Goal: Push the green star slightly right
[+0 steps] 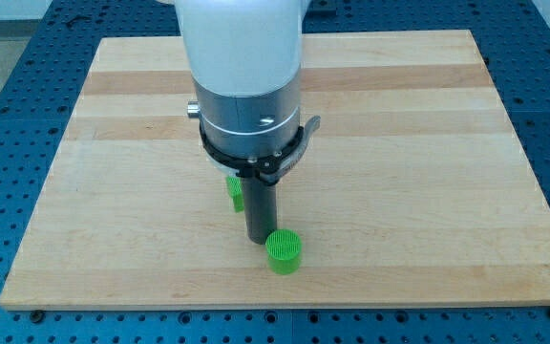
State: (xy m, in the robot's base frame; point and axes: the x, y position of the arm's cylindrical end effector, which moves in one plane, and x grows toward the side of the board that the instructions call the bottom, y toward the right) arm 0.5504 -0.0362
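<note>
A green block (235,192) shows partly at the left of my rod, just below the arm's grey collar; most of it is hidden, so its shape cannot be made out. A round green cylinder (284,251) stands near the board's bottom edge. My tip (260,239) rests on the board between them, just left of and touching or nearly touching the cylinder, and down-right of the partly hidden green block.
The wooden board (428,143) lies on a blue perforated table (8,115). The arm's white body and grey collar (251,105) hide the board's upper middle.
</note>
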